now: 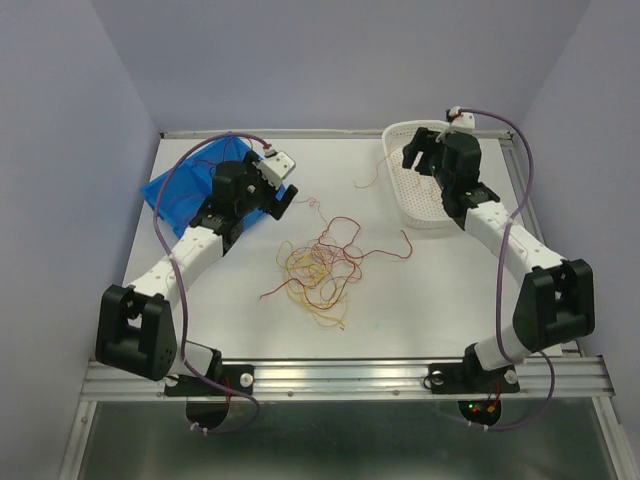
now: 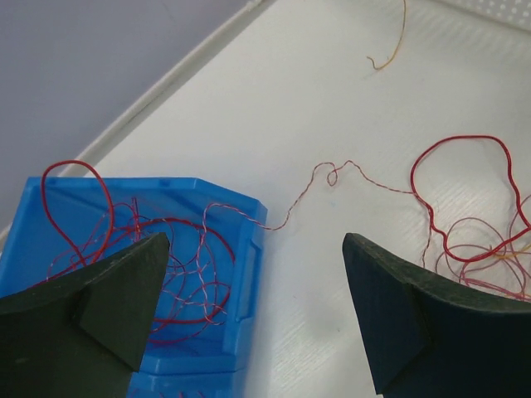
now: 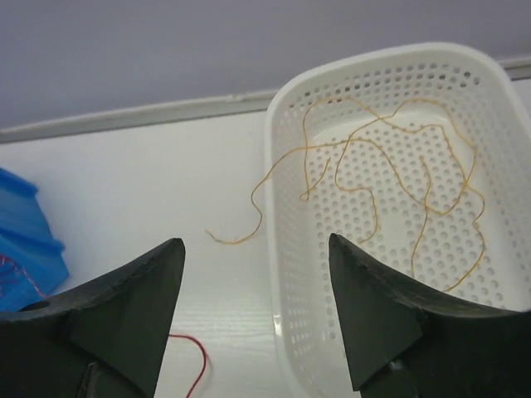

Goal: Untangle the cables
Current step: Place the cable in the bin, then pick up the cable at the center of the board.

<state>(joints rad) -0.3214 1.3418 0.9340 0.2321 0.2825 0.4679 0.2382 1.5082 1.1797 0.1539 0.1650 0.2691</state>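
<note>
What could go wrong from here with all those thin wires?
A red strand runs from the blue bin to the pile on the table; pulling at the pile could drag sorted wires back out. A yellow strand hangs over the rim of the white basket, so the right gripper moving away might snag it.

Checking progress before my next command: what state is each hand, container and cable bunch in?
left hand, open, empty.
right hand, open, empty.
blue bin, holds red cables, one trailing out.
white basket, holds yellow cables, one end over the rim.
cable pile, tangled, red and yellow mixed.
</note>
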